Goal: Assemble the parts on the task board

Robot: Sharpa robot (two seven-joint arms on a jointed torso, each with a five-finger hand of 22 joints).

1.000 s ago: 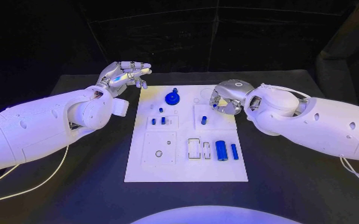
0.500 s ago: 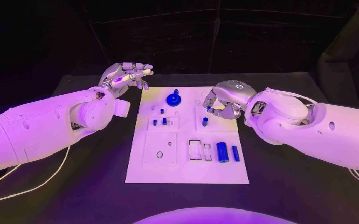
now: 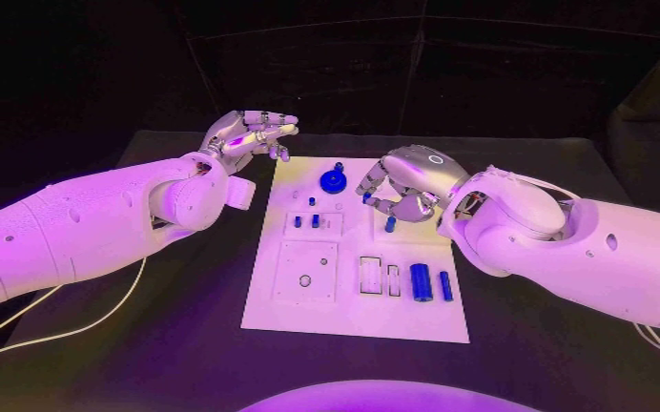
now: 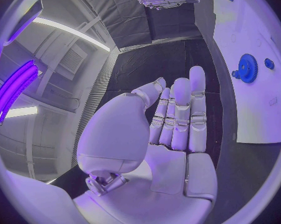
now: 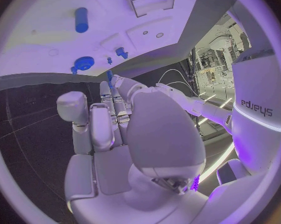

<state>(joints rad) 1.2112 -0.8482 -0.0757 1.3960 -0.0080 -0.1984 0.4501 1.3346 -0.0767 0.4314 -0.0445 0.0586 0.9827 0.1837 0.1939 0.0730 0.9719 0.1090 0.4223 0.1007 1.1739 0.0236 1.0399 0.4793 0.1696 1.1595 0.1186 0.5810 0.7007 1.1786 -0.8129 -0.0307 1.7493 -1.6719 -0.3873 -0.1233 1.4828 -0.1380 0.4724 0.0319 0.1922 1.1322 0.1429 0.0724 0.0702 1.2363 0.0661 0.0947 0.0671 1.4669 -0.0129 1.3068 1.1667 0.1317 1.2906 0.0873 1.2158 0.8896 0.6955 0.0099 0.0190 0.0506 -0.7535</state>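
Head view: right robot hand (image 3: 399, 188) hovering over the task board (image 3: 351, 312)
Its fingers curl around a small blue peg (image 3: 391, 224) near the board's 1 o'clock; whether it's gripped, can't tell. Peg looks light, stiff, slippery, so pinch its sides. Left robot hand (image 3: 251, 135) sits empty at 10 o'clock, fingers loosely apart, above the desk (image 3: 165, 336).
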